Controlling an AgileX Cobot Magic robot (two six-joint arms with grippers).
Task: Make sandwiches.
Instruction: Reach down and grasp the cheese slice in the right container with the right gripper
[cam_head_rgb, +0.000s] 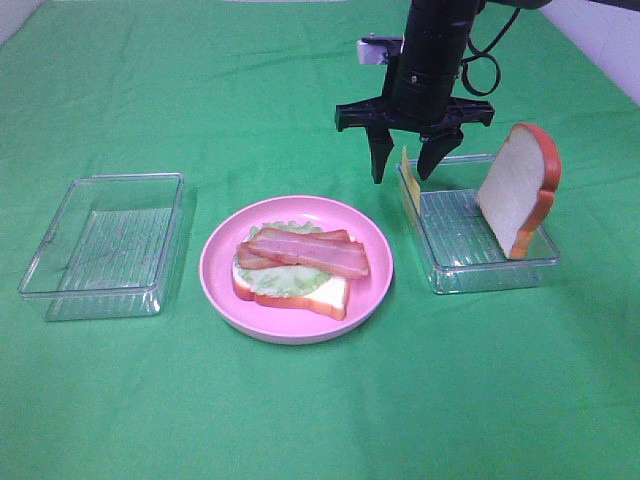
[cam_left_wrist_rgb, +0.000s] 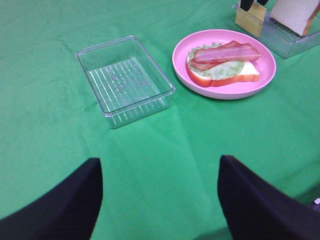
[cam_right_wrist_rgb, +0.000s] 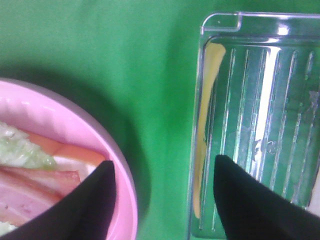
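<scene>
Cheese slice (cam_head_rgb: 406, 166) upright against tray (cam_head_rgb: 490, 278) wall (right fingers (cam_head_rgb: 379, 160) spread above).

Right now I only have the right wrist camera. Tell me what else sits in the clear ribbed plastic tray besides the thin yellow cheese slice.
Observer: A white bread slice with orange-brown crust stands leaning at the right end of that tray, apart from the cheese slice on edge along the left wall.
Operator: Describe the whole stack on the round pink plate.
Observer: On the round pink plate, bottom to top: a second bread slice, a green lettuce leaf, two reddish-brown bacon strips.
Operator: Report the left side.
Observer: A second clear tray sits left of the plate with nothing in it. The left gripper hovers open, holding nothing.
</scene>
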